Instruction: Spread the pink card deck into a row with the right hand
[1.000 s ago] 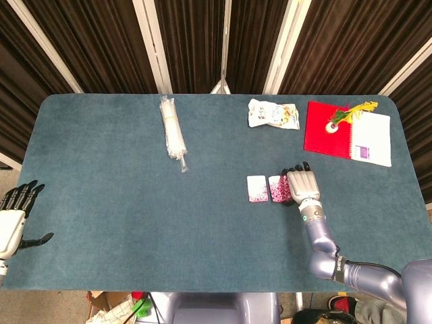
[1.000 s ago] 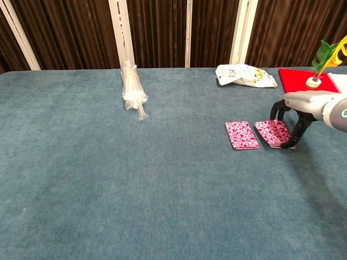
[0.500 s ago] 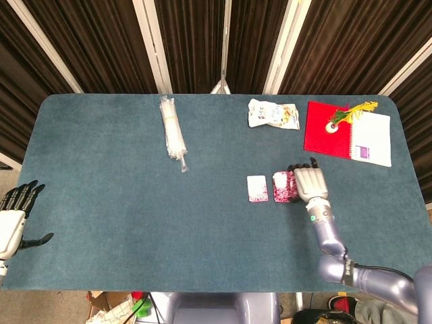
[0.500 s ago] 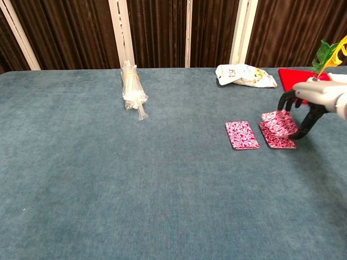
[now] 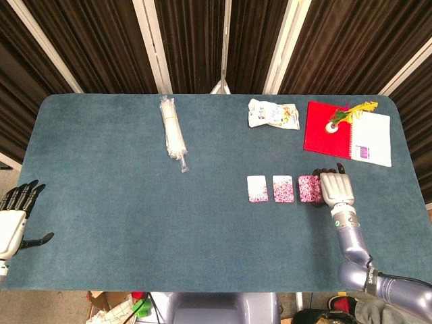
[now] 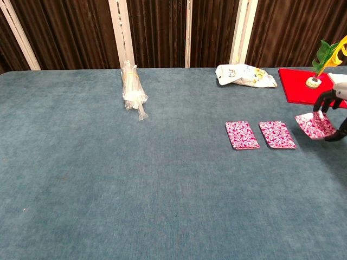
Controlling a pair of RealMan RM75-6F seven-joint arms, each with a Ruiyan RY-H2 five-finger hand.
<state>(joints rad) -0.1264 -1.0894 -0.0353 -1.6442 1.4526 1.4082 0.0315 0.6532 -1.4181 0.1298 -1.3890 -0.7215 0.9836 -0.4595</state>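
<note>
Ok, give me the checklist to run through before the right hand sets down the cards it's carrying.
1. Right hand holds the pink stack: ok.
2. Stack lifted and tilted above the table, not yet laid down: ok.
3. Two laid cards, left card and middle card, flat and apart: ok.
4. Stack lines up with that row in the head view: ok.
5. How many cards remain in the stack: cannot tell.
6. Left hand at the table's left edge, holding nothing: ok.

Tabletop point(image 5: 101, 223): two cards point(image 5: 270, 188) side by side, centre-right; card stack point(image 5: 308, 188) just right of them, under right hand point(image 5: 335, 187). Behind: wrapped bundle point(image 5: 173, 133) left, packet point(image 5: 273, 114), notebook point(image 5: 347, 133) right. Left hand point(image 5: 13, 216) off left edge.
</note>
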